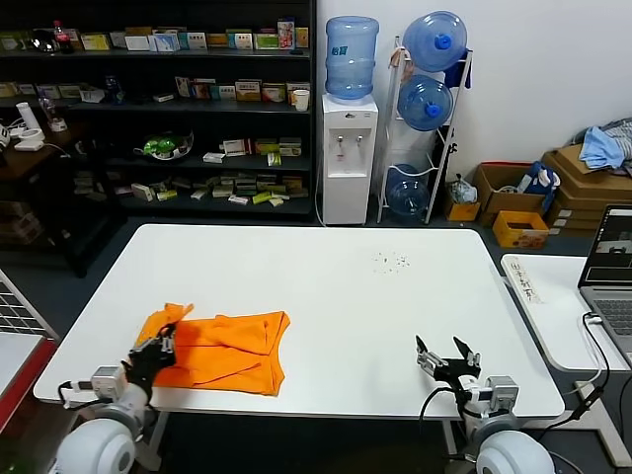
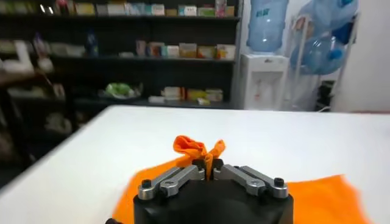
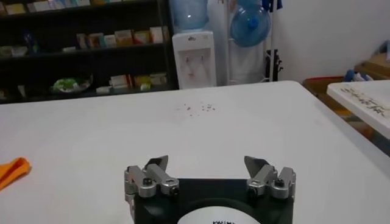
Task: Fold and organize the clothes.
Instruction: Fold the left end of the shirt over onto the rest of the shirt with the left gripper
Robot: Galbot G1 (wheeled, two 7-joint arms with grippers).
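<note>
Your orange T-shirt [image 1: 222, 351] lies partly folded and rumpled in the lower left of the head view, on the white worktop [image 1: 336, 286], close to the near edge, with one bunched sleeve or corner sticking up at its left end. Your left pincer [image 1: 158, 348] sits right at that end, and the left wrist view shows its jaws drawn together on a puckered tuft of the fabric [image 2: 198, 149], so it is holding the T-shirt by a small pinch. Your right pincer [image 1: 446, 357] rests low right in the head view, well apart from the garment, jaws spread wide and holding nothing, as the right wrist view confirms [image 3: 207, 170]; only a sliver of orange shows at the left edge of that view. The risks, as I judge them: the grip is on a thin gathered tuft, so a quick pull may let the soft cloth slip out, or drag the whole shirt along the smooth worktop and undo the fold already in it. The shirt lies near the front edge, so a pull toward you could slide it off. If you lift with one arm alone, the free side may hang and fold unevenly; bringing the right pincer across would help, but it must travel far over the worktop, and a low approach could snag and crumple the right hem
</note>
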